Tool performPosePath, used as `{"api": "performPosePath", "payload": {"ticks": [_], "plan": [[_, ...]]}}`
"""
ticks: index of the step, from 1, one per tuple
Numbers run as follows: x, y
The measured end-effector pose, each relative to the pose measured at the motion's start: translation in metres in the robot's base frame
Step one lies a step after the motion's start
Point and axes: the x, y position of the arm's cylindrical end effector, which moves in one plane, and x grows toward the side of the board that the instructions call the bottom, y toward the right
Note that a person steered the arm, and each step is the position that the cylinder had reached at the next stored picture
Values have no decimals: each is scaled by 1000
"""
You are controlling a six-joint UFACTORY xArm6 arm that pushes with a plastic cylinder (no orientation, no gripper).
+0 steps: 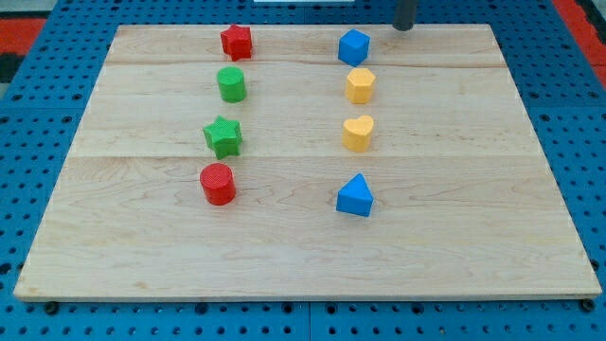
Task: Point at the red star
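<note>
My tip [403, 27] stands at the view's top edge, at about one o'clock on the wooden board [303, 246]; it is a bare rod end, so it has nothing to part or close, and it grips nothing. Only its short lower stub shows, and whether it touches the board cannot be told.

Nearest to it, at about eight o'clock, sits the blue block [353, 46], a faceted shape, near but apart from the tip. Below that block, at six o'clock, a column runs down: a yellow hexagon-like block [360, 85], a yellow heart [358, 133], then a blue triangular block [355, 196].

The red star [237, 42] lies well apart from my tip, at nine o'clock, near the board's top edge. It heads a second column: at its six o'clock come a green cylinder [231, 83], a green star [223, 137] and a red cylinder [218, 184]. None of the blocks touch.
</note>
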Motion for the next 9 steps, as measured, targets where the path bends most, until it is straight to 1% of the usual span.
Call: {"api": "performPosePath", "payload": {"ticks": [5, 7, 9], "plan": [[2, -146], [3, -159], [1, -216]]}}
